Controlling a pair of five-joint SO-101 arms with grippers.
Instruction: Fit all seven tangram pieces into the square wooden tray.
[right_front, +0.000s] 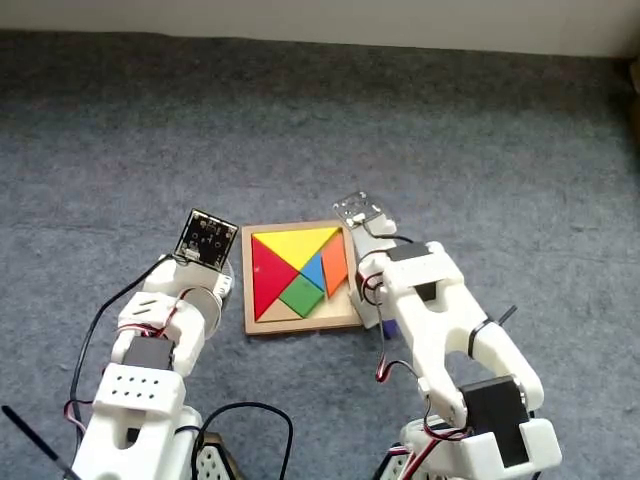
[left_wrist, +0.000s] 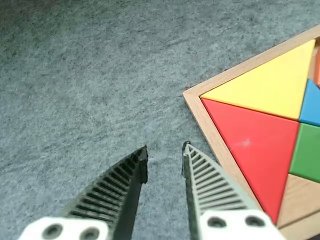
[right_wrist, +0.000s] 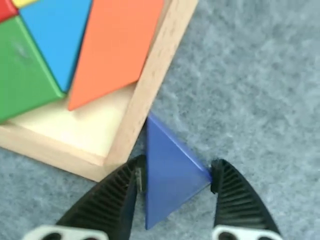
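The square wooden tray (right_front: 300, 326) lies between the two arms and holds a yellow triangle (right_front: 292, 244), a red triangle (right_front: 266, 280), a light blue triangle (right_front: 313, 271), a green square (right_front: 301, 296) and an orange parallelogram (right_front: 335, 265). Bare wood shows in the tray (right_wrist: 150, 85) beside the orange piece (right_wrist: 117, 45). My right gripper (right_wrist: 175, 172) is shut on a dark blue triangle (right_wrist: 167, 172), which sits on the carpet with its tip against the tray's outer rim, at the near right corner (right_front: 388, 326). My left gripper (left_wrist: 165, 150) is open with nothing between its fingers, over carpet just outside the tray's (left_wrist: 192, 100) yellow-and-red corner.
Grey carpet (right_front: 450, 130) covers the whole work area, with wide free room beyond the tray. The two arm bases (right_front: 130, 410) stand at the near edge, with cables (right_front: 250, 410) looping between them.
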